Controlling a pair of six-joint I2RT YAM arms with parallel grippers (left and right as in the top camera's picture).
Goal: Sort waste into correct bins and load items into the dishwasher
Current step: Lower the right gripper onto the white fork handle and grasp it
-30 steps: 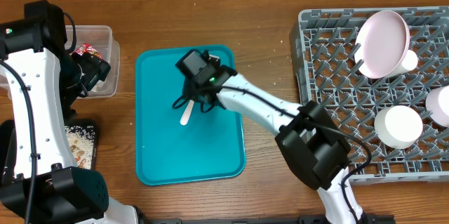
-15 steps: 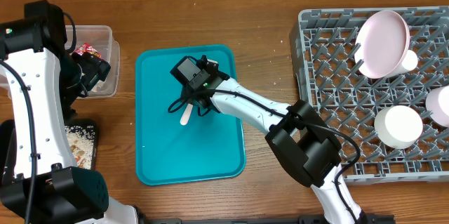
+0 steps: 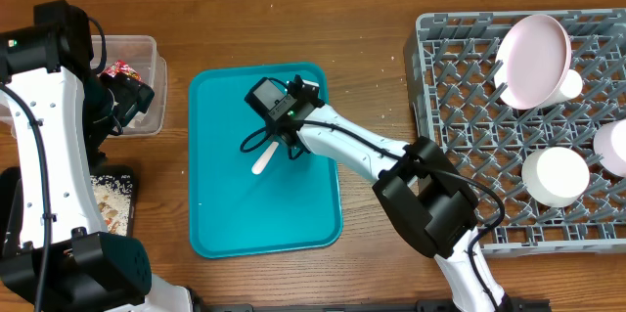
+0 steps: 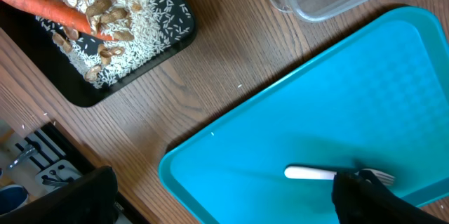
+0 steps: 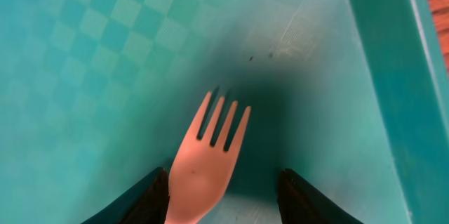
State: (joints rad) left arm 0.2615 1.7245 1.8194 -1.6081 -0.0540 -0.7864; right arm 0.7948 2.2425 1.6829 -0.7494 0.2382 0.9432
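Wood-grain table (image 3: 372, 19), brown and matte, with bare strips between everything on it. Centre: flat teal tray (image 3: 293, 224), rounded corners, low raised lip; both wrist views pick up a faint checker pattern pressed into its floor. Fork (image 3: 260, 162) lies flat near the tray's middle, slim, pale and smooth, handle toward the near-left, short tines toward the far-right. Right gripper (image 5: 224, 178) sits low over the fork's neck, jaws apart and straddling it. One dark finger (image 5: 151, 199) looks to touch the fork's edge; the other stands off with bare teal between, so not clamped. Tray lip runs alongside the tines; open tray floor ahead of them. Left gripper (image 3: 125, 97) hangs over the near part of the clear tub (image 3: 147, 50) at the left, jaws spread wide, holding nothing. Tub is thin see-through plastic with soft corners and a shiny red wrapper (image 3: 124, 66) inside. Just near of it lies a shallow, glossy black tray (image 4: 74, 87). The left wrist view gives what the overhead blurs: an orange carrot (image 4: 42, 1) on white rice (image 4: 133, 13) with tan scraps. That view also shows the fork's rounded handle end; a dark blurred shape covers its middle. Far right: grey dish rack (image 3: 460, 107), a peg lattice with raised walls, holding a tilted round plate (image 3: 533, 58) and two white bowls (image 3: 556, 177).
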